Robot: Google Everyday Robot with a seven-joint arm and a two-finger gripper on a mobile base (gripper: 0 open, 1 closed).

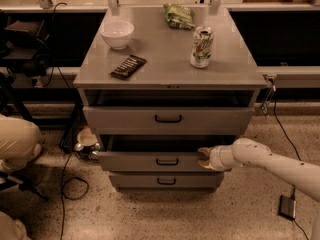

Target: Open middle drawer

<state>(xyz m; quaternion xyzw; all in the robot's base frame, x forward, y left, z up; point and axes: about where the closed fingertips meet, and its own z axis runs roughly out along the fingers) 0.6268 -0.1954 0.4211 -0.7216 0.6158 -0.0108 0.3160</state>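
Observation:
The middle drawer [150, 160] is a grey metal drawer with a small black bar handle [167, 161]. It stands pulled a short way out of the grey cabinet, between a wider top drawer [167, 118] and a narrower bottom drawer [165, 180]. My white arm reaches in from the lower right. My gripper [204, 157] sits at the right end of the middle drawer's front panel, at its top edge, to the right of the handle.
On the cabinet top [160, 64] are a white bowl [117, 33], a dark snack bar [128, 66], a soda can [201, 46] and a green bag [179, 15]. A person's leg [17, 141] and cables [70, 181] are at the left. A black box [286, 207] lies on the floor at the right.

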